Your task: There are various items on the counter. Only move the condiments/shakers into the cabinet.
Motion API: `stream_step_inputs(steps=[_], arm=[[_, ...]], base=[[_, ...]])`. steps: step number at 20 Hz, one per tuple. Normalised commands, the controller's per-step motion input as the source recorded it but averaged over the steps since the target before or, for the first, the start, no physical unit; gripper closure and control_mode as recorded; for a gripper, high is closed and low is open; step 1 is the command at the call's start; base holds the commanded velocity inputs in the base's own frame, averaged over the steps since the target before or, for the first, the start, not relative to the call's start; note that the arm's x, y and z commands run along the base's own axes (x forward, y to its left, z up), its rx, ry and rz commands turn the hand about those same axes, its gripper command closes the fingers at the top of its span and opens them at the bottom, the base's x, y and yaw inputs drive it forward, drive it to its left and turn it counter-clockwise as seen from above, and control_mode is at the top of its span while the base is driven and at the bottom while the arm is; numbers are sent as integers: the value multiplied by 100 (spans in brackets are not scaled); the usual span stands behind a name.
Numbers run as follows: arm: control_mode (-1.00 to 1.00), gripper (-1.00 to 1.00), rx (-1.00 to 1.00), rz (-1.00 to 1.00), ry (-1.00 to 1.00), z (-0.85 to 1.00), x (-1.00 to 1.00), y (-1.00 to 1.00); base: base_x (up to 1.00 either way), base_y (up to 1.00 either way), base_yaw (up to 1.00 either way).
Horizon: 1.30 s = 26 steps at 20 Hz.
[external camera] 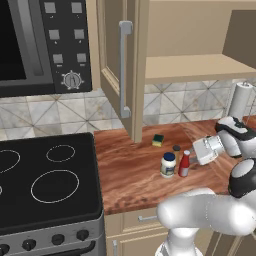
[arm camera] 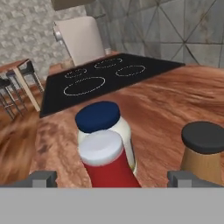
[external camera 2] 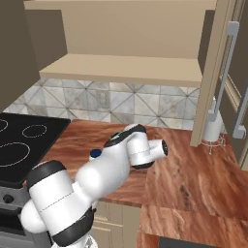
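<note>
A grey-and-beige diamond-tiled wall (external camera: 60,112) ran across the middle of the frame behind a black stovetop (external camera: 47,180) at lower left, a dark microwave (external camera: 42,45) hung upper left, and a paper towel roll (external camera: 241,100) stood far right.

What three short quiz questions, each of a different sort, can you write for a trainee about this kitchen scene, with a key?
1. True or false: the red squeeze bottle stands between the open fingertips of the gripper in the hand view.
2. Multiple choice: where are the three condiment containers now? A) on the cabinet shelf B) on the counter C) on the stovetop
3. Fill in: in the left base view, the small item nearest the open cabinet door is the green-and-yellow ____.

Key
1. True.
2. B. The bottle, the white jar and the tan shaker all stand on the wood; the shelf is bare.
3. sponge.
</note>
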Motion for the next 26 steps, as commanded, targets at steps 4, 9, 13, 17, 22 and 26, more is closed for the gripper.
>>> stream_step_inputs(steps=[4, 9, 13, 17, 22, 26], arm=[[-100, -100, 0, 3, 7, -11, 12, 1], [-100, -100, 0, 3, 6, -7, 5, 0], [-100, -100, 0, 3, 5, -5, 4, 4], [-100, -100, 0, 2, 3, -3, 0, 12], [-100, 100, 0, 0, 0, 0, 0, 13], [-100, 100, 0, 0, 0, 0, 0, 0]], base=[[0, 0, 0], [0, 0, 0], [0, 0, 0], [0, 0, 0], [0, 0, 0], [0, 0, 0]])
